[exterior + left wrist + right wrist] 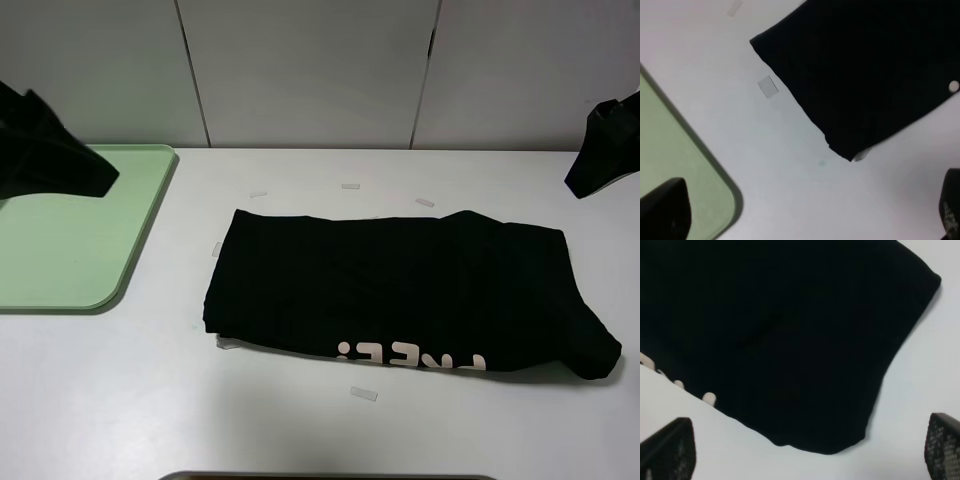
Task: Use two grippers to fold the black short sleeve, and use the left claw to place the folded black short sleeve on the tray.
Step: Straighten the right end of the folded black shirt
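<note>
Well, the shirt lay in the middle of the table, a little toward the right. It was doubled into a wide, flat band, with only the tops of its pale lettering showing along the near edge. Its right end bulged at the near corner, and a small pale scrap peeked from under the near left corner; I could not tell what it was. A few bits of tape were stuck to the table around it.

The green tray sat well to the left, apart from the cloth and with nothing in it. The left pincer hung above the tray's near edge and the right pincer above the shirt's right end. Both had their fingers spread wide and gripped nothing.

To my eye the next fold was across the band, end to end. It would go best if each pincer came down on a corner of one short end and pinched every layer there. They should then carry that end low and level across to the other, so the edges met square. Smoothing the bulge first would keep the bundle flat enough for the left pincer to lift onto the tray.
</note>
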Action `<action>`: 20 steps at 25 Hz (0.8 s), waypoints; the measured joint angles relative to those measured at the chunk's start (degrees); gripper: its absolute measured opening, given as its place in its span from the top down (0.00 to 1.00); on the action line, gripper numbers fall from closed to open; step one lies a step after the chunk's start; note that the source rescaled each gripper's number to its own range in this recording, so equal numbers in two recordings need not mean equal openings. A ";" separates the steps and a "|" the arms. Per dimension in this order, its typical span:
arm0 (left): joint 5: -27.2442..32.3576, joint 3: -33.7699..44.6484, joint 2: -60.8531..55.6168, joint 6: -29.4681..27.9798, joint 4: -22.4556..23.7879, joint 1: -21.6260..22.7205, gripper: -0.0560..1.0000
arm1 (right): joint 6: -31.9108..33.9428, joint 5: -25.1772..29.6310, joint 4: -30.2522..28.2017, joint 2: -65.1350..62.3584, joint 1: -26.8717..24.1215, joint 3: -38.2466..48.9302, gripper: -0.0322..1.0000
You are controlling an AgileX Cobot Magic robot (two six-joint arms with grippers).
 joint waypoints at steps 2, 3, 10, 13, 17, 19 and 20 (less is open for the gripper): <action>0.32 1.88 -4.37 -2.04 0.00 0.00 0.00 | 0.00 0.00 0.84 -0.06 0.00 0.00 0.00; 0.45 2.88 -6.80 -2.95 0.00 0.00 0.00 | 0.02 0.00 1.09 -0.06 0.00 0.00 0.00; 1.92 10.04 -24.68 -6.00 0.00 0.00 0.00 | 0.19 0.00 2.35 -0.06 0.00 0.00 0.00; 3.29 13.30 -32.26 -6.29 -0.05 0.00 0.00 | 0.19 0.00 2.35 -0.06 0.00 0.00 0.00; 4.65 17.49 -41.82 -6.41 -0.26 0.00 0.00 | 0.19 0.00 2.35 -0.06 0.00 0.00 0.00; 4.91 19.29 -46.12 -6.64 -0.70 0.00 0.00 | 0.19 0.00 2.39 -0.06 0.00 0.00 0.00; 5.05 20.20 -47.67 -6.98 -0.70 0.00 0.00 | 0.19 0.00 2.39 -0.06 0.00 0.00 0.00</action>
